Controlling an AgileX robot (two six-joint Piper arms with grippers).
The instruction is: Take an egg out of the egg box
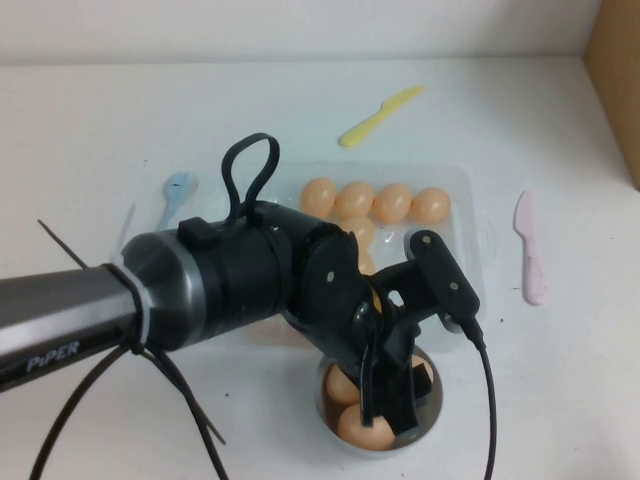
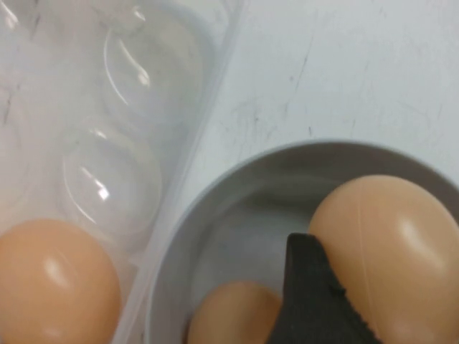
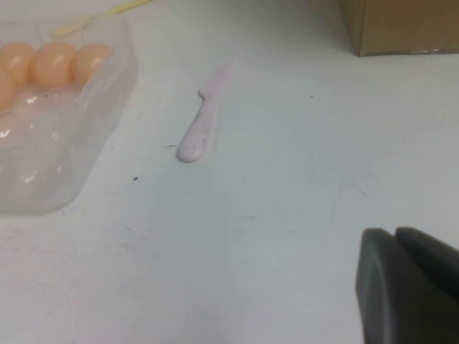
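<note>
Two smooth tan-orange eggs (image 1: 365,428) already sit in the small round grey bowl (image 1: 432,412), at six o'clock from the clear plastic egg box (image 1: 470,235). Left gripper (image 1: 392,395) is down in the bowl with its jaws spread wide around one egg, so release looks due; several remain boxed. Right gripper (image 3: 409,287) idles over bare table, jaws shut.

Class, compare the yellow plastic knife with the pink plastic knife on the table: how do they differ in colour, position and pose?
The yellow plastic knife lies beyond the clear plastic egg box, on the far side; the pink plastic knife lies to the box's right. The yellow knife sits diagonally; the pink knife runs nearly front to back. Both lie flat on the white table, untouched, away from the left end effector over the grey bowl.
</note>
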